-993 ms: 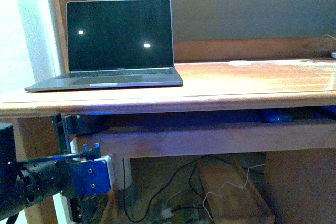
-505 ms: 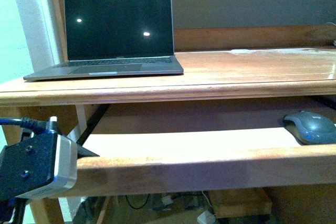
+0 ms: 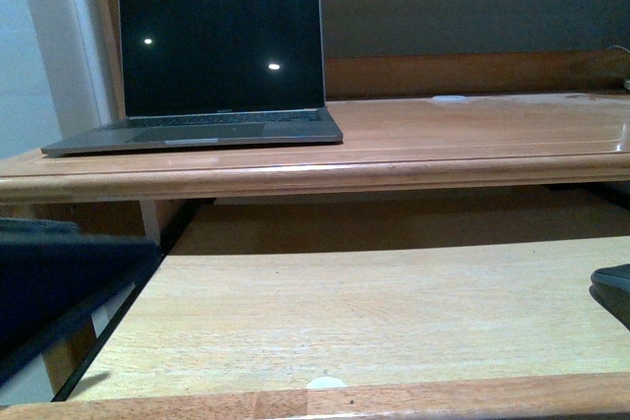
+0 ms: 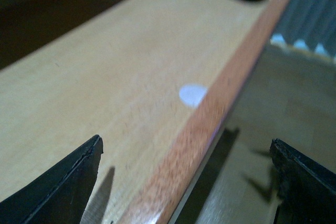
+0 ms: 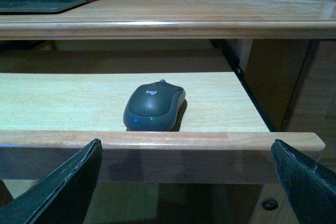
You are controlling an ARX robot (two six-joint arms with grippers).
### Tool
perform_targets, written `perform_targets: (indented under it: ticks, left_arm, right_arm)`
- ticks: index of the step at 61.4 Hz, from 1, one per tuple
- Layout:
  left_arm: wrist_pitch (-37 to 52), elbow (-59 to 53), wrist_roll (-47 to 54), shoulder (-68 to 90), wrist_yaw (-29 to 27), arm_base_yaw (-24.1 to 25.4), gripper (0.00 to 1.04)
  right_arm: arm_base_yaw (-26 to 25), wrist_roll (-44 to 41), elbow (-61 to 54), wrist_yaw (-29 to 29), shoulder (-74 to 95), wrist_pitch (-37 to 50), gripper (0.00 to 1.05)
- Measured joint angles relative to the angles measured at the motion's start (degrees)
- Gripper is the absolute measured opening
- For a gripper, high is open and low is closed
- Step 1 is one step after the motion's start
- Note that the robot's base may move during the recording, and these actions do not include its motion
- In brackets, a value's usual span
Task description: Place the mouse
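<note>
Task item: dark grey, rounded oval plastic mouse (image 5: 155, 106) with a matte domed top and a scroll wheel on its centre line.
Marking: the lettering "logi" reads on the mouse's top shell in the right wrist view; a small blue dot of light shows at its near edge.
Task item position: the mouse lies flat on the pale, fine-grained wooden pull-out shelf (image 3: 345, 302), near the shelf's right end and just behind the front lip. In the front view only its edge shows at the right border.
Front lip: reddish-brown, rounded, glossy wooden rail (image 5: 157, 139) along the shelf's near edge.
Shelf mark: small white round sticker (image 4: 192, 95) on the pale board, touching the lip; no writing can be read on it.
Table: varnished reddish-brown wooden table (image 3: 463, 135) with a rounded front edge, directly above the shelf.
Laptop: thin grey metal laptop (image 3: 221, 56), lid upright, screen black with two bright reflections; it stands at the table's left end.
Left end effector (image 4: 185, 142): black, wedge-shaped fingers spread wide, nothing between them; it hangs over the lip, well apart from the mouse.
Right end effector (image 5: 185, 142): black fingers spread wide, gripping nothing; it faces the lip, with the mouse just beyond it.
Front view, lower left: a dark shape, too blurred to identify.
</note>
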Motion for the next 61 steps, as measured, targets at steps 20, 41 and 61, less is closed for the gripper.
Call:
perform_targets:
  ticks: [20, 41, 61]
  left_arm:
    - [7.3, -12.8, 1.3, -17.0, -46.3, -1.6, 0.54]
    - [4.6, -20.2, 2.8, -27.2, -41.0, 4.1, 0.03]
    - [0.1, -23.1, 2.8, -34.6, -35.1, 10.0, 0.03]
  right_arm:
    - [3.7, 4.4, 7.1, 8.8, 20.6, 11.1, 0.97]
    - [12.0, -4.3, 29.4, 9.2, 62.9, 18.1, 0.97]
    - [10.2, -8.1, 37.6, 12.3, 69.5, 8.9, 0.97]
